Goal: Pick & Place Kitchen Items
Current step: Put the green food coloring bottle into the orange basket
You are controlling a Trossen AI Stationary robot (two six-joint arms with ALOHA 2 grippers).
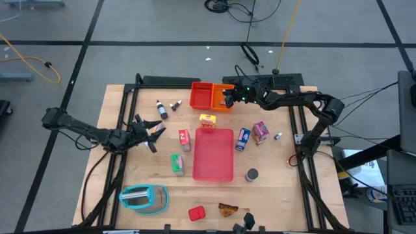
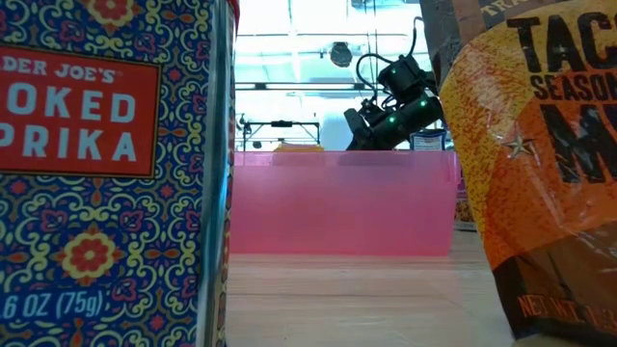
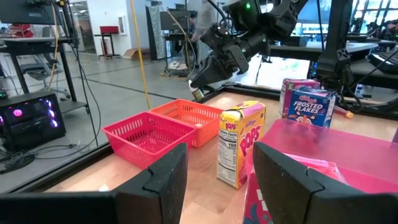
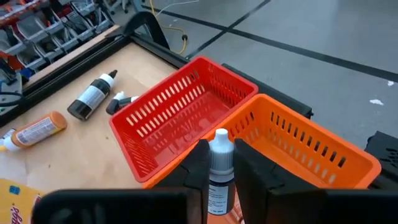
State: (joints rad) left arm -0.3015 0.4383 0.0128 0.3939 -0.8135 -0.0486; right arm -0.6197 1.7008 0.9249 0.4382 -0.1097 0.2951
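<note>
My right gripper (image 4: pixel 221 163) is shut on a small bottle (image 4: pixel 219 177) with a white cap (image 4: pixel 221 144). It hangs over the right side of the orange bin (image 4: pixel 292 140), beside the red bin (image 4: pixel 177 112), at the table's far edge (image 1: pixel 229 97). My left gripper (image 3: pixel 217 177) stands open near the left edge (image 1: pixel 148 132), touching nothing. It points at the yellow box (image 3: pixel 239 143). Red (image 1: pixel 184 139), green (image 1: pixel 177 164), blue (image 1: pixel 242 138) and pink (image 1: pixel 260 132) boxes, two dark bottles (image 1: pixel 160 109), a grey can (image 1: pixel 251 174) and packets (image 1: pixel 227 209) lie on the table. My right gripper pinches the small bottle's labelled body (image 4: pixel 217 190) between its two fingers, just below the white cap. The fingers come from the table's right side, slanting a little down. The cap end sticks out past the fingertips. The bottle is lifted clear, over the orange bin.
A flat pink tray (image 1: pixel 213 156) lies in the table's middle. A teal holder (image 1: pixel 143 198) sits near the front left. A paprika tin (image 2: pixel 106 173) and a taco seasoning packet (image 2: pixel 540 164) stand close before the low camera. An orange-capped tube (image 4: pixel 37 130) lies near the dark bottles.
</note>
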